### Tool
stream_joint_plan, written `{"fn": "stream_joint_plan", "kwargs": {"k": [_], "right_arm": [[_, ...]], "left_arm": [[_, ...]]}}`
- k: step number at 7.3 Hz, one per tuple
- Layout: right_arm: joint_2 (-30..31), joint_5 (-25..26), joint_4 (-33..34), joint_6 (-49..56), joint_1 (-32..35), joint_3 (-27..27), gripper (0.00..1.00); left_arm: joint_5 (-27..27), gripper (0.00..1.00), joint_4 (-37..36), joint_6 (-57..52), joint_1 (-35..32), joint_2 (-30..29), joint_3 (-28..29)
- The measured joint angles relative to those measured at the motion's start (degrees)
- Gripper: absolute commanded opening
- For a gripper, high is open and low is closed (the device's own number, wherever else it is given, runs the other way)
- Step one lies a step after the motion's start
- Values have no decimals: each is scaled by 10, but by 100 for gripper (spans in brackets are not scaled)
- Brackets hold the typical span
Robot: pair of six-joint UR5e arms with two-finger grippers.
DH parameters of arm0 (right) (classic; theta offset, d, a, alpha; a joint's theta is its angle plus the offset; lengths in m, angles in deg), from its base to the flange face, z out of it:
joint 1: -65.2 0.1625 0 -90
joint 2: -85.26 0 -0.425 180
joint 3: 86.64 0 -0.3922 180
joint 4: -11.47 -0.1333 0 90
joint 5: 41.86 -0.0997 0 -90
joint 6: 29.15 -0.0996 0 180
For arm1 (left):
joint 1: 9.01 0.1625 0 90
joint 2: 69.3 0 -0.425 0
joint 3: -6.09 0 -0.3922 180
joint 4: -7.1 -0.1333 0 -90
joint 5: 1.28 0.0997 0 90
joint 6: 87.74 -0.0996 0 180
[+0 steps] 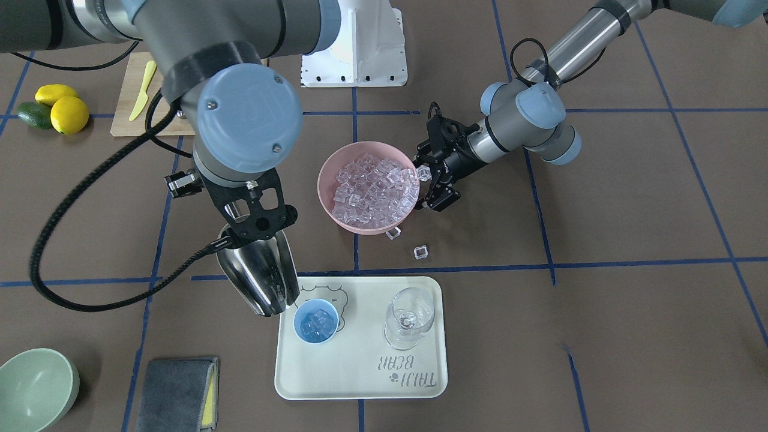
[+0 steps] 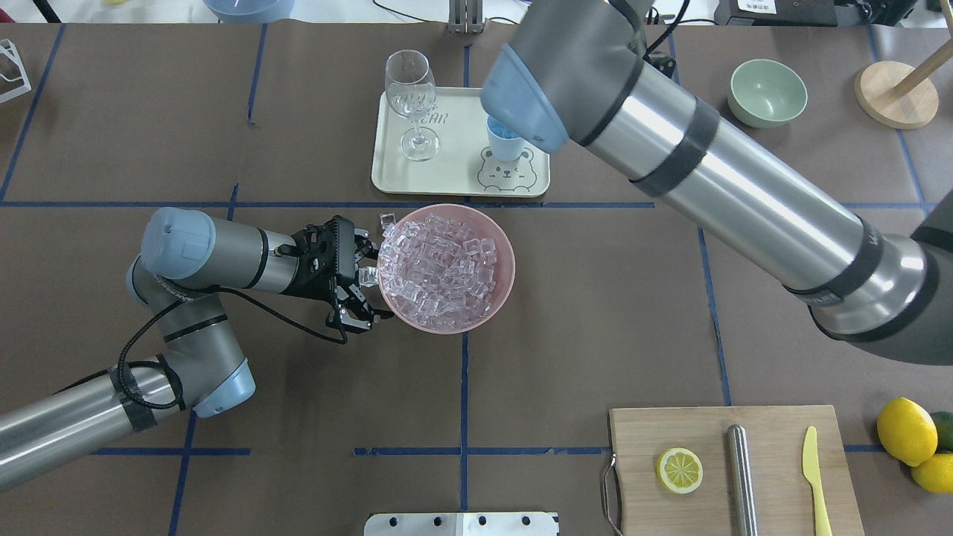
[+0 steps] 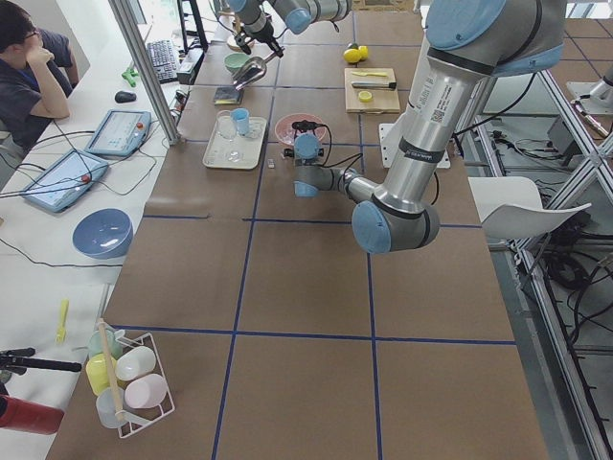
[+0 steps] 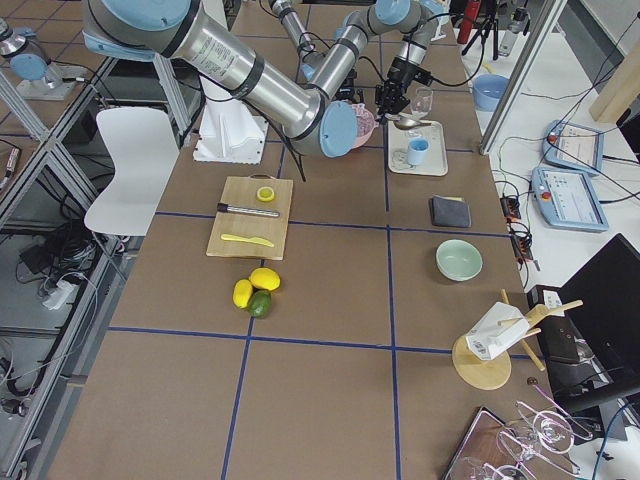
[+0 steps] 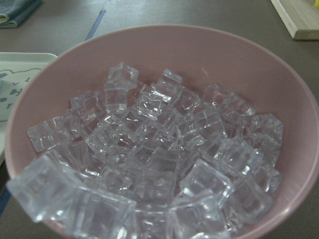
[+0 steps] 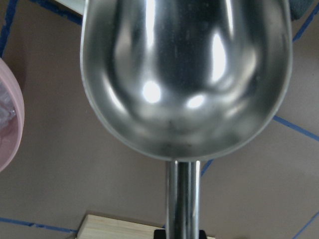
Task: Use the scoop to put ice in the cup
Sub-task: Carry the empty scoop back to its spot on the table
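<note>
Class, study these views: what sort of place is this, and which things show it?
Most likely a robotics lab, not a kitchen: two industrial arms, the right claw holding a scoop, work a table gridded in blue tape, and an operator sits by touch tablets.

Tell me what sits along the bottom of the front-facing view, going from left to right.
Pale green bowl → grey cloth → cup → wine glass.

Brown table (image 1: 630,210) — pink bowl (image 1: 367,226), tray (image 1: 336,378), board (image 1: 120,126), two stray cubes (image 1: 420,252)
</note>
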Motion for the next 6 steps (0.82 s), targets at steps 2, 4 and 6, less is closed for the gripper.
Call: {"fn": "stream_joint_plan", "kwargs": {"k": [2,4,6], "right_arm": [[134,-50,-74,-124,4,142,0],[267,-76,-148,-242,2,274,0],[365,-79,-189,-292,-9,350,0]], "left_arm": [[0,100,2,0,0,0,0],[0,100,3,0,0,0,0],[0,100,3,0,0,0,-1]]}}
